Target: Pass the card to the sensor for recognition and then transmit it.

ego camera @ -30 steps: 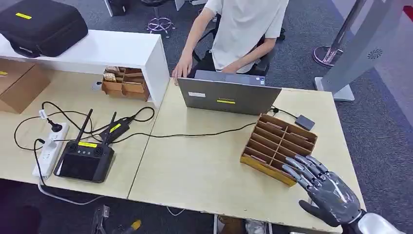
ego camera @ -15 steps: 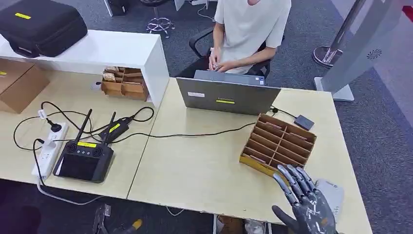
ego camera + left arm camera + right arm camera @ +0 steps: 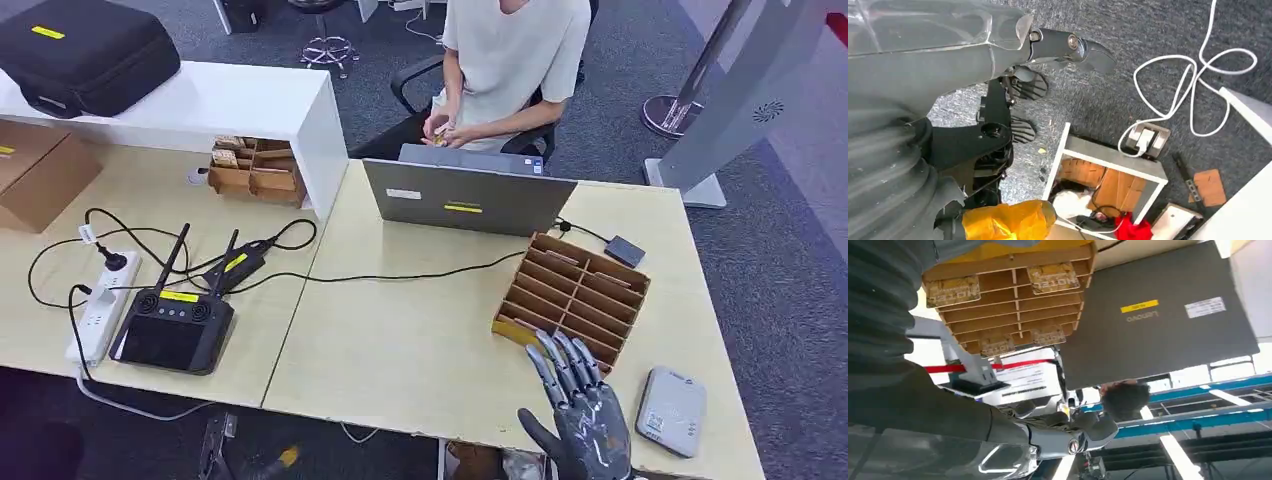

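The right hand [image 3: 583, 420], fingers spread and grasping nothing, hovers beside one slotted brown wooden card rack [image 3: 573, 297] holding four brown cards [image 3: 952, 290]; one grey flat sensor pad [image 3: 671, 410] lies nearby. Left hand's state: open and empty.

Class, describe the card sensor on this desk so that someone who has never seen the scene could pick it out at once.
Start at the open grey laptop at the far edge of the right-hand table. Nearer the robot sits a slotted wooden card rack, and nearer again, by the table's right front corner, lies the card sensor. It is a flat, pale grey pad with rounded corners, unlike the brown rack beside it.
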Motion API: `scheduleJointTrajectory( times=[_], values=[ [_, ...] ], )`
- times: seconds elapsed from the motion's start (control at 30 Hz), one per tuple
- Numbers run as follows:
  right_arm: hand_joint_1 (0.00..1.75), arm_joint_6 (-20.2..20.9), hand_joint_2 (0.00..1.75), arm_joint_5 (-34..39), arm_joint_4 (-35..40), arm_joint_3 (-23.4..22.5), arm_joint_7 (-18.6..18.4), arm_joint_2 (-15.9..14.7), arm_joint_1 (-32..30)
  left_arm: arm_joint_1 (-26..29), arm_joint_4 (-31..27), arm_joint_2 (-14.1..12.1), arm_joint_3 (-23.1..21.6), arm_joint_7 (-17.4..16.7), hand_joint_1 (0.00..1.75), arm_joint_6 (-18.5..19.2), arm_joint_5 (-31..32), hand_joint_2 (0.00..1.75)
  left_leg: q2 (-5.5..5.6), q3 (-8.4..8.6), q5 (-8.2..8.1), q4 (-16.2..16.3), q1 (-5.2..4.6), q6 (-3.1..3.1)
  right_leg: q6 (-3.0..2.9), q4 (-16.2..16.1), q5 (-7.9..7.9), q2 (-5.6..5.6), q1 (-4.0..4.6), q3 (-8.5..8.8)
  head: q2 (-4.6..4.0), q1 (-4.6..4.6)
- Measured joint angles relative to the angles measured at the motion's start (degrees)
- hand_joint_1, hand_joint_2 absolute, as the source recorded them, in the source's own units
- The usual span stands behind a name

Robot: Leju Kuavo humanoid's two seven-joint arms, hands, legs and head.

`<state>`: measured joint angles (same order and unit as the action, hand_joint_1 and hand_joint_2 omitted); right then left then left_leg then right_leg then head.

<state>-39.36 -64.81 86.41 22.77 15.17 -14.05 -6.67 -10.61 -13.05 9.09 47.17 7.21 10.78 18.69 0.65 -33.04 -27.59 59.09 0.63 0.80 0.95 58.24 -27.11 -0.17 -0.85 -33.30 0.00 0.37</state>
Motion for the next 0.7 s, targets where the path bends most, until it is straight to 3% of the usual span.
scheduleJointTrajectory(
  times=[0.13,0.23,0.4,0.7],
  values=[
    [0.00,0.0,1.75,-4.6,-2.9,-3.0,-1.4,2.4,1.9,-0.2,0.0,0.2,-1.5,-0.7,0.00,0.0,-0.7,1.75,0.00,-0.01,0.00,0.0,-0.01,0.00,0.00,0.0,0.01,0.01,-0.01,0.00,0.00,0.00],
    [0.00,0.0,1.75,-8.1,-5.7,-4.7,-4.7,3.1,4.4,-0.4,0.0,0.5,-2.6,-1.2,0.00,-0.2,-1.1,1.75,-0.01,0.00,0.01,0.0,-0.01,-0.01,0.00,0.0,0.04,0.01,-0.01,0.00,0.00,0.00],
    [0.00,0.0,1.75,-10.2,-11.4,-5.2,-11.0,2.3,10.1,-0.7,0.0,0.7,-4.8,-2.1,0.00,-0.6,-2.4,1.75,-0.03,0.00,0.02,0.1,-0.01,-0.02,-0.04,0.0,0.09,0.08,-0.01,0.00,0.00,-0.02],
    [0.00,0.1,1.75,-9.9,-15.2,-3.8,-13.3,0.3,15.3,-0.7,0.0,0.8,-6.8,-2.4,0.00,-0.7,-3.5,1.75,-0.02,-0.01,0.02,0.1,-0.01,-0.02,-0.08,0.0,0.11,0.07,0.00,-0.01,0.00,0.00]
  ],
)
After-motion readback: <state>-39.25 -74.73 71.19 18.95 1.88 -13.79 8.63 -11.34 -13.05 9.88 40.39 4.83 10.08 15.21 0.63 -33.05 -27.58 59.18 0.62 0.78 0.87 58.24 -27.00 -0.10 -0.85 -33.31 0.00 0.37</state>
